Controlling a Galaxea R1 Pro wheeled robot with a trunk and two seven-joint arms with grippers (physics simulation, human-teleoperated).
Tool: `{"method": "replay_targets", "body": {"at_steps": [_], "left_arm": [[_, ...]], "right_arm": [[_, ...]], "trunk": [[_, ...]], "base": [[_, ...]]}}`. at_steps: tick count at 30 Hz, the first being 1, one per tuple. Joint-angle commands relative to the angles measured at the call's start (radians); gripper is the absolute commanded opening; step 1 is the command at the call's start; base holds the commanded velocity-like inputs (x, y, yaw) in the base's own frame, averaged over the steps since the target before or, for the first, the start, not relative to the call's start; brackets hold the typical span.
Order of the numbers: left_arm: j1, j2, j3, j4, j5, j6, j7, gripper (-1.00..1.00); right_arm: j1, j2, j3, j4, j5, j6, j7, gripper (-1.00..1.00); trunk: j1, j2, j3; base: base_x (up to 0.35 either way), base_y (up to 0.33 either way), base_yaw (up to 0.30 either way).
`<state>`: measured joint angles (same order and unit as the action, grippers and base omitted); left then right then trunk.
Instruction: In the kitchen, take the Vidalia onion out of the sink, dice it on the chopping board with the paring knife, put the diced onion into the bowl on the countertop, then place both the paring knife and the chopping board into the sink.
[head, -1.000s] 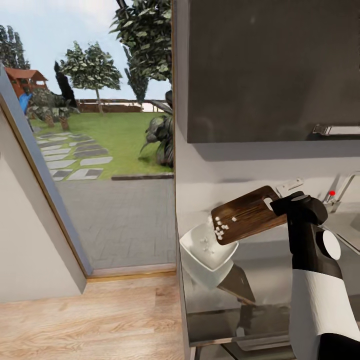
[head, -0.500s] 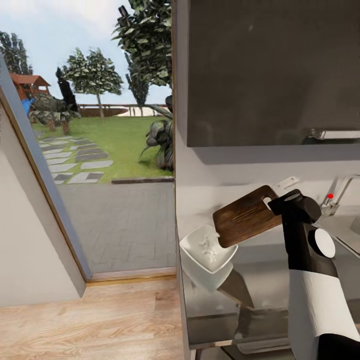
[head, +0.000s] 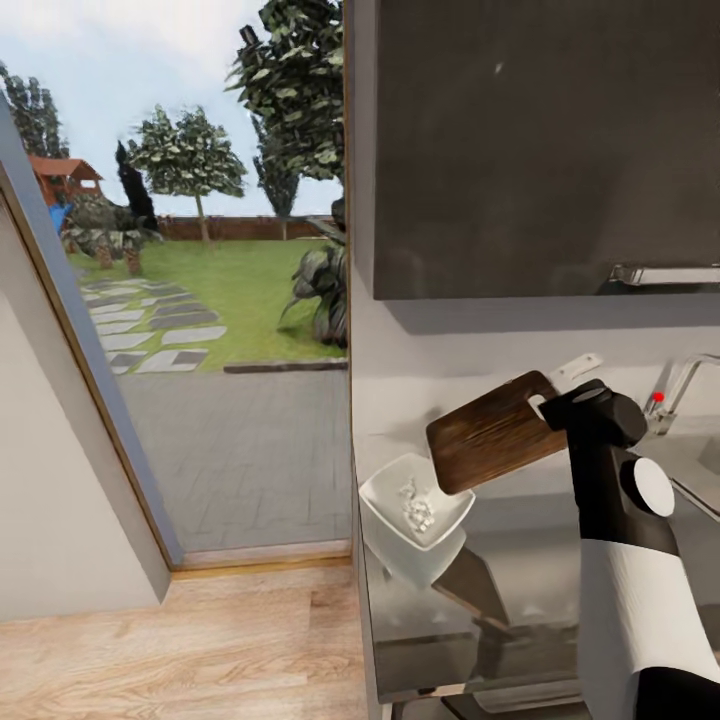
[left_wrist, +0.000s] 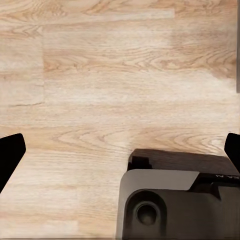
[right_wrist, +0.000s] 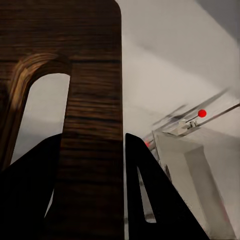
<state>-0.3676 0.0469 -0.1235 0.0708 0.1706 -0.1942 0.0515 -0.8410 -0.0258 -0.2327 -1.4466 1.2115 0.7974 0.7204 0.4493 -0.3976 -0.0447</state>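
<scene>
The right pincer (head: 556, 407) grips the stiff wooden chopping board (head: 492, 432) at its slot handle, tilted just above the bowl (head: 414, 509) of diced onion on the worktop (head: 530, 560), while the left pincer (left_wrist: 120, 150) hangs wide open.

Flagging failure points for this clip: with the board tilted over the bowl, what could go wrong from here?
1. The chopping board is pinched only at its handle end by the right gripper, so it could twist or slip.
2. The bowl sits near the countertop edge; a nudge from the board might tip it off.
</scene>
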Motion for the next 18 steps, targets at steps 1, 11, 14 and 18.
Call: {"method": "replay_targets", "body": {"at_steps": [1,11,14,18], "left_arm": [[-0.002,-0.001,-0.009,0.004,0.009,-0.005,-0.001,1.0],[-0.002,-0.002,-0.007,0.003,0.011,-0.002,-0.002,1.0],[-0.002,-0.003,-0.006,0.003,0.03,-0.003,-0.002,1.0],[-0.002,-0.004,-0.005,0.003,0.045,-0.004,-0.003,1.0]], "right_arm": [[-0.001,-0.001,-0.017,-0.001,-0.001,0.001,0.011,-1.0],[-0.001,-0.003,-0.197,0.018,-0.271,-0.004,0.012,-1.0],[-0.001,-0.001,-0.259,0.118,-0.288,-0.029,0.013,-1.0],[-0.001,0.004,-0.287,0.204,-0.302,-0.113,0.012,-1.0]], "trunk": [[0.001,-0.002,-0.002],[0.001,-0.002,-0.002],[0.001,-0.002,-0.002],[0.001,-0.002,-0.002]], "base": [[0.0,0.0,0.0],[0.0,0.0,0.0],[0.0,0.0,0.0],[0.0,-0.011,0.0]]}}
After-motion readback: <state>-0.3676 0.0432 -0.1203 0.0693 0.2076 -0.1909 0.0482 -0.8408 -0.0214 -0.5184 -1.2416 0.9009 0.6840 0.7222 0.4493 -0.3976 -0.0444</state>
